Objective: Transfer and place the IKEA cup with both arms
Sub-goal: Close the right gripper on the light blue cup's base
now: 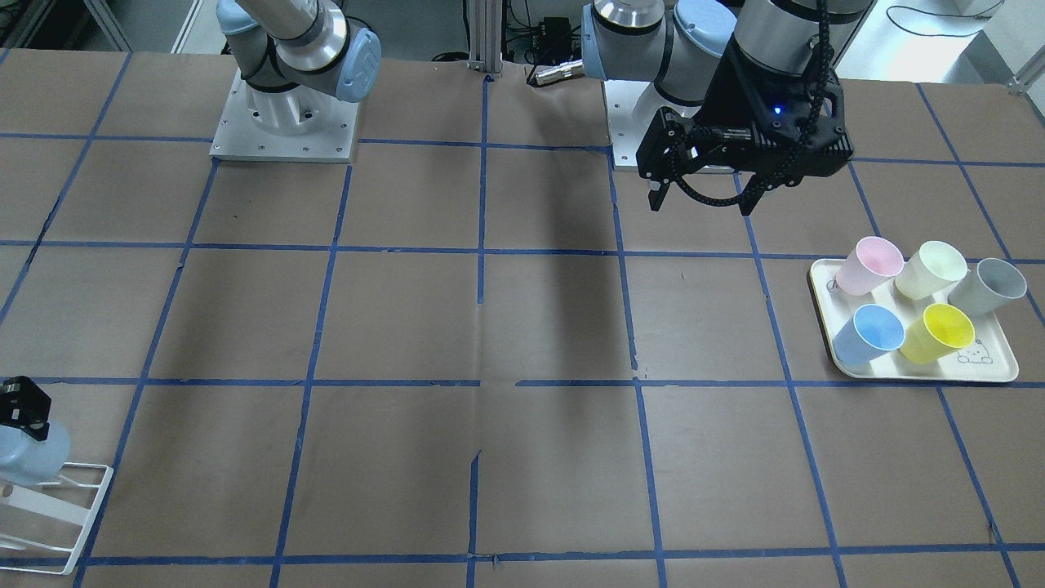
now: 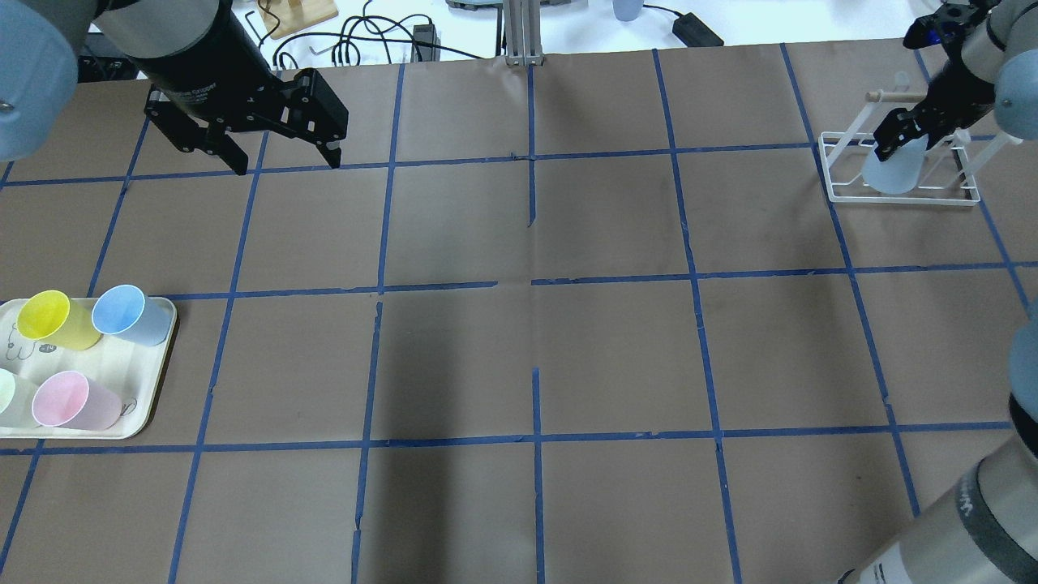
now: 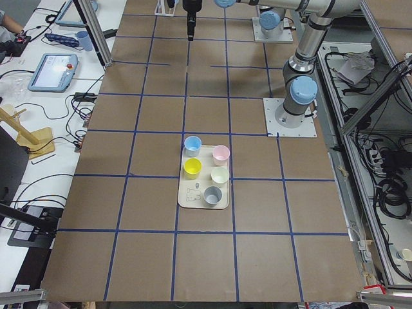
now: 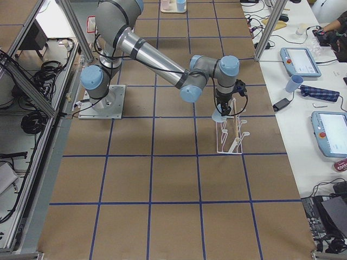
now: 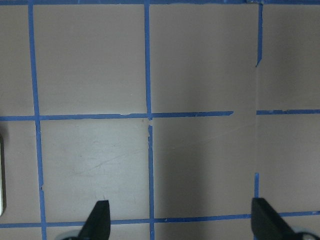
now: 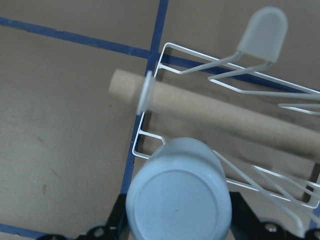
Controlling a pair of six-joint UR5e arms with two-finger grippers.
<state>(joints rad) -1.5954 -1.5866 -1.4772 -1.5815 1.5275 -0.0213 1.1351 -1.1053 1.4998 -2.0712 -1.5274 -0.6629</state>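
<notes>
The IKEA cup (image 2: pixel 892 170), a pale light-blue tumbler, hangs upside down in my right gripper (image 2: pixel 897 143) over the white wire rack (image 2: pixel 843 191) at the far right. In the right wrist view the cup's base (image 6: pixel 177 195) fills the lower middle, with a black finger (image 6: pixel 117 220) on each side. It also shows at the left edge of the front view (image 1: pixel 28 453). My left gripper (image 2: pixel 280 158) is open and empty above the table at the far left; its fingertips (image 5: pixel 97 220) frame bare paper.
A cream tray (image 1: pixel 922 371) on the robot's left holds several cups: another blue cup (image 1: pixel 869 335), yellow (image 1: pixel 939 331), pink (image 1: pixel 869 265), pale green (image 1: pixel 931 269) and grey (image 1: pixel 988 286). The rack has a wooden dowel (image 6: pixel 225 112) and wire prongs.
</notes>
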